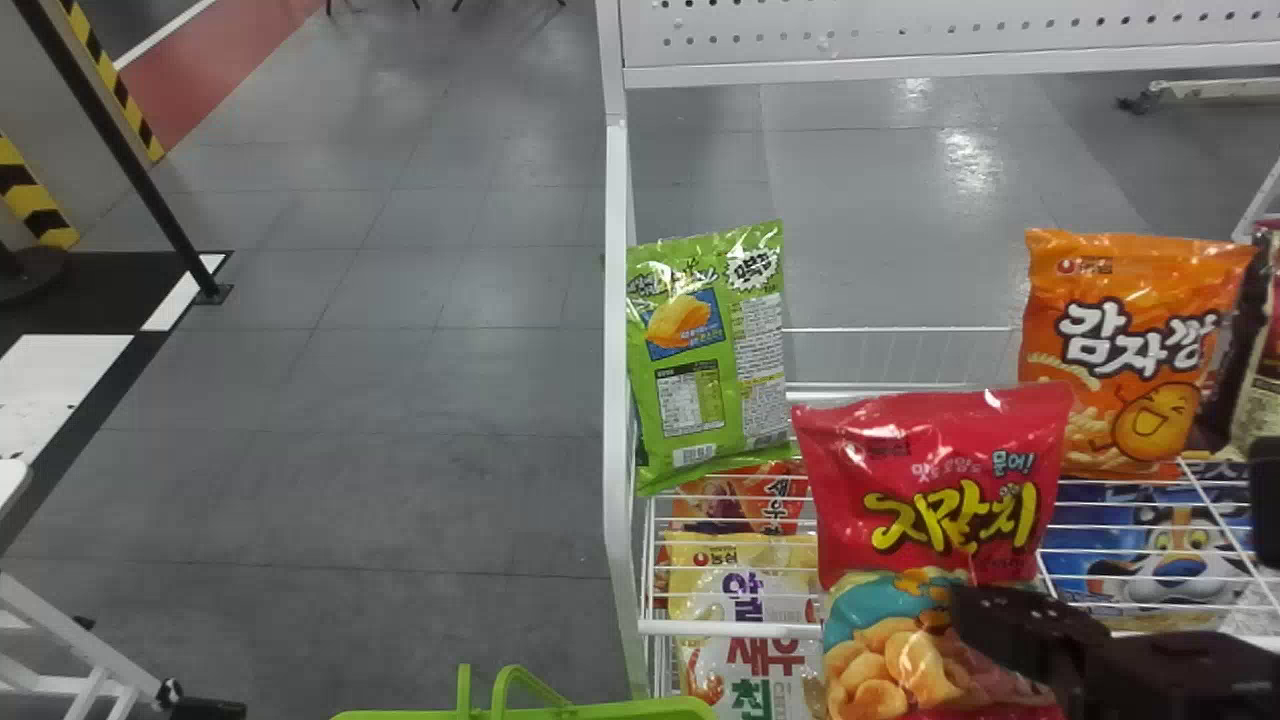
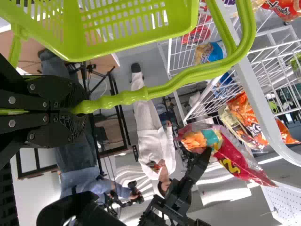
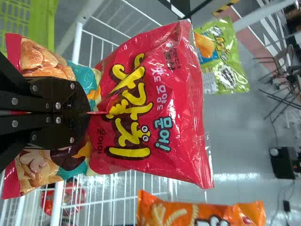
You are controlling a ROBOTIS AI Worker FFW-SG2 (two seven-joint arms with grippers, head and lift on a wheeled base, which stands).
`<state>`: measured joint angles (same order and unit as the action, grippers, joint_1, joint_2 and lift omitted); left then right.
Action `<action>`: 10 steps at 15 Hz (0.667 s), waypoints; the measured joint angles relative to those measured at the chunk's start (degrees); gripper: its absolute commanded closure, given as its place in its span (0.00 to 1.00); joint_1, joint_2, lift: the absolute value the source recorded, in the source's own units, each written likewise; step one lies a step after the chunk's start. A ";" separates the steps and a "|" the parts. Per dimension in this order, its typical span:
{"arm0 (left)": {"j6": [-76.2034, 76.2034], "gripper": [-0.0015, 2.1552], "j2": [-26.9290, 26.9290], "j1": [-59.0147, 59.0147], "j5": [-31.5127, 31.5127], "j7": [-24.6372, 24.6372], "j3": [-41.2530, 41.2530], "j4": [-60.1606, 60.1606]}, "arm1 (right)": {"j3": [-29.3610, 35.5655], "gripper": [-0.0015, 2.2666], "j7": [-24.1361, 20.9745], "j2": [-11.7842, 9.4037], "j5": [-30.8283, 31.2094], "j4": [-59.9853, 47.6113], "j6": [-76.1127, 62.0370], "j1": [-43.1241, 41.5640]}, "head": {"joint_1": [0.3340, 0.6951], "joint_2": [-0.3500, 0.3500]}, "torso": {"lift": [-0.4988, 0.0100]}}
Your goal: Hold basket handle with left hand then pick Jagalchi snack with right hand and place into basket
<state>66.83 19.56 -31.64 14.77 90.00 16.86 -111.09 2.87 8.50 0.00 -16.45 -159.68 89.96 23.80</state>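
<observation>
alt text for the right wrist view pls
Right gripper pinching the red Jagalchi snack by its front, beside a white wire rack. Also in view: part of the green basket, a green snack bag and an orange one.

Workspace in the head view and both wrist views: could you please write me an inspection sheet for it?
surface: white wire shelving stocked with snack bags
job's things: red Jagalchi snack bag outside the green plastic basket
clutter: green snack bag and orange snack bag near the red one
grippers: left gripper closed on the basket's ribbed green handle; right gripper pinching the red bag
cables: thin cord by a black box on the floor
surroundings: grey floor, white perforated panel
</observation>
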 measured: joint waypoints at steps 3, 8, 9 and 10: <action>-0.32 0.99 0.02 -0.08 0.00 0.00 -0.04 0.00 | -0.11 0.99 1.48 0.00 -3.51 1.92 0.00 2.74 | 1.00 0.81 | 0.96; -0.32 0.99 0.11 -0.11 0.09 0.00 0.01 -0.09 | -3.54 0.99 3.81 0.00 -6.27 9.56 0.00 4.55 | 1.00 1.00 | 0.96; -0.27 0.99 0.12 -0.14 0.09 0.00 0.02 -0.12 | -4.88 0.99 3.83 0.00 -6.34 11.32 0.00 4.65 | 1.00 1.00 | 0.96; -0.26 0.99 0.12 -0.16 0.09 0.00 0.07 -0.16 | -6.04 0.99 3.83 0.00 -6.36 12.70 0.00 4.66 | 1.00 1.00 | 0.96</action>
<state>66.57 19.68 -31.80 14.85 90.00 16.92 -111.25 -3.17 12.32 0.00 -22.80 -146.98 89.96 28.46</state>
